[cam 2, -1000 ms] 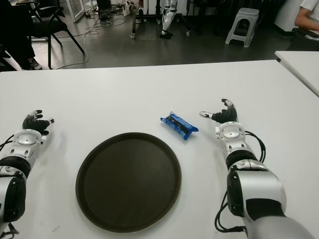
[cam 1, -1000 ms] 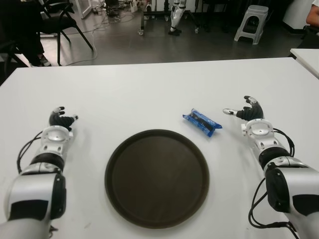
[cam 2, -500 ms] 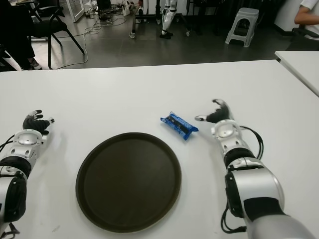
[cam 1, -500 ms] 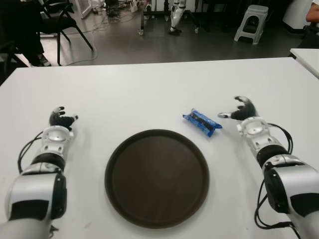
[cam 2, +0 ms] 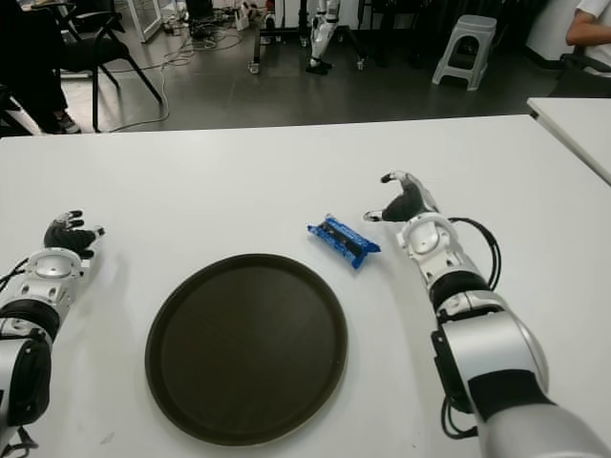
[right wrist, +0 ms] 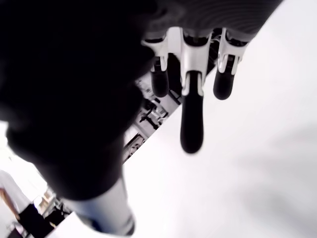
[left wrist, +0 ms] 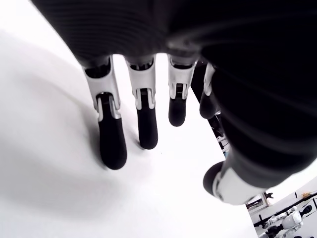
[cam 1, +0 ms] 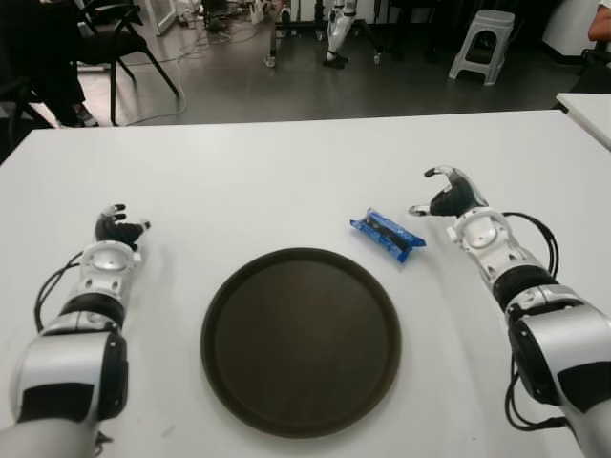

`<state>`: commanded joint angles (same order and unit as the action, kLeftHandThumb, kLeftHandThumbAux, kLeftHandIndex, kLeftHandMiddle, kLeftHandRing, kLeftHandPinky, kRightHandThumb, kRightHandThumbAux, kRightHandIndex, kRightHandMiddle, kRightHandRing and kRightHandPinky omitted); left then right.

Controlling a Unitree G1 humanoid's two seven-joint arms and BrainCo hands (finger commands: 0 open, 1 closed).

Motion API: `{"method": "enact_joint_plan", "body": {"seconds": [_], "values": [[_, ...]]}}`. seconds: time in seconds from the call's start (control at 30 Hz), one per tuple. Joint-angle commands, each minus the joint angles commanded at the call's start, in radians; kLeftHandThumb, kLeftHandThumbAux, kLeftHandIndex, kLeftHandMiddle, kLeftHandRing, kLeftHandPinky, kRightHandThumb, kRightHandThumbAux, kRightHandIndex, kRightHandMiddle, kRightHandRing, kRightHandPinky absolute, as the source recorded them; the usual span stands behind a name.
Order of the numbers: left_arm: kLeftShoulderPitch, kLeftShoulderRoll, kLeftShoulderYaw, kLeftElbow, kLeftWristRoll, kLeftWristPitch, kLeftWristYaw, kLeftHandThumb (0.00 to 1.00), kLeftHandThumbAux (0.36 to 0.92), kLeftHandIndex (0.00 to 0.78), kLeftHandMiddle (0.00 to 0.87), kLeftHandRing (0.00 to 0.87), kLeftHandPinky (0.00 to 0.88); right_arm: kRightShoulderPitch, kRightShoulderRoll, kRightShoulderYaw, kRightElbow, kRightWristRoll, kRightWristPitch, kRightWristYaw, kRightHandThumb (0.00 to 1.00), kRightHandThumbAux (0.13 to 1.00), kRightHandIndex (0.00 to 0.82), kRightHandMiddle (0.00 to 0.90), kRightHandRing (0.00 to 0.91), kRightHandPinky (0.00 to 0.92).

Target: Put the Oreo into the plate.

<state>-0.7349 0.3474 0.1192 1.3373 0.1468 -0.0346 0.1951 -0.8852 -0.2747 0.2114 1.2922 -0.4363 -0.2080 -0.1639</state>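
Note:
A blue Oreo pack (cam 1: 387, 235) lies on the white table (cam 1: 286, 181), just beyond the right rim of a round dark brown plate (cam 1: 300, 339). My right hand (cam 1: 442, 195) hovers to the right of the pack, a short gap away, with its fingers spread and nothing in them. In the right wrist view the fingers (right wrist: 191, 119) hang over bare table. My left hand (cam 1: 115, 227) shows at the table's left side, fingers relaxed, holding nothing. The plate holds nothing.
Beyond the table's far edge are a dark floor with chairs (cam 1: 115, 38), a grey stool (cam 1: 482, 43) and cables. A second white table (cam 1: 587, 105) stands at the far right.
My right hand has lifted and moved forward and to the left, closer to the Oreo pack. The pack, the plate and my left hand have not moved.

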Motion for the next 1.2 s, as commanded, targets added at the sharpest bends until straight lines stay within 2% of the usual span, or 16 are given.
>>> {"method": "enact_joint_plan", "body": {"seconds": [0.27, 0.6, 0.63, 0.67, 0.7, 0.8, 0.9, 1.2], "values": [[0.002, 0.003, -0.005, 0.001, 0.005, 0.002, 0.002, 0.290, 0.752, 0.119, 0.145, 0.170, 0.171, 0.007, 0.007, 0.010, -0.005, 0.001, 0.007, -0.010, 0.029, 0.959, 0.595, 0.753, 0.761, 0.728], [0.005, 0.005, 0.001, 0.002, 0.000, -0.003, -0.003, 0.317, 0.751, 0.118, 0.148, 0.167, 0.162, 0.010, 0.010, 0.017, -0.006, 0.001, 0.020, -0.013, 0.035, 0.961, 0.574, 0.752, 0.759, 0.729], [0.006, 0.005, 0.004, 0.002, -0.003, -0.005, -0.005, 0.314, 0.749, 0.116, 0.147, 0.167, 0.163, 0.009, 0.009, 0.019, -0.007, -0.001, 0.021, -0.014, 0.164, 0.917, 0.544, 0.749, 0.757, 0.727], [0.007, 0.004, 0.007, 0.002, -0.006, -0.006, -0.005, 0.311, 0.746, 0.121, 0.148, 0.167, 0.168, 0.009, 0.009, 0.021, -0.007, -0.003, 0.023, -0.015, 0.351, 0.854, 0.502, 0.745, 0.753, 0.723], [0.008, 0.004, 0.009, 0.001, -0.008, -0.008, -0.006, 0.310, 0.743, 0.125, 0.149, 0.168, 0.171, 0.007, 0.009, 0.023, -0.009, -0.005, 0.025, -0.016, 0.471, 0.814, 0.475, 0.742, 0.750, 0.721], [0.008, 0.003, 0.011, 0.001, -0.008, -0.010, -0.005, 0.297, 0.737, 0.120, 0.150, 0.171, 0.179, 0.001, 0.007, 0.026, -0.015, -0.006, 0.029, -0.013, 0.614, 0.765, 0.443, 0.739, 0.748, 0.717], [0.007, 0.003, 0.010, 0.001, -0.006, -0.008, -0.002, 0.292, 0.737, 0.122, 0.151, 0.173, 0.181, -0.001, 0.005, 0.029, -0.021, -0.008, 0.029, -0.013, 0.661, 0.749, 0.432, 0.740, 0.749, 0.719], [0.004, 0.000, 0.005, 0.003, 0.001, -0.003, 0.004, 0.318, 0.752, 0.136, 0.149, 0.168, 0.164, -0.016, 0.006, 0.051, -0.105, -0.027, 0.060, 0.019, 0.683, 0.741, 0.428, 0.739, 0.746, 0.720]]}}
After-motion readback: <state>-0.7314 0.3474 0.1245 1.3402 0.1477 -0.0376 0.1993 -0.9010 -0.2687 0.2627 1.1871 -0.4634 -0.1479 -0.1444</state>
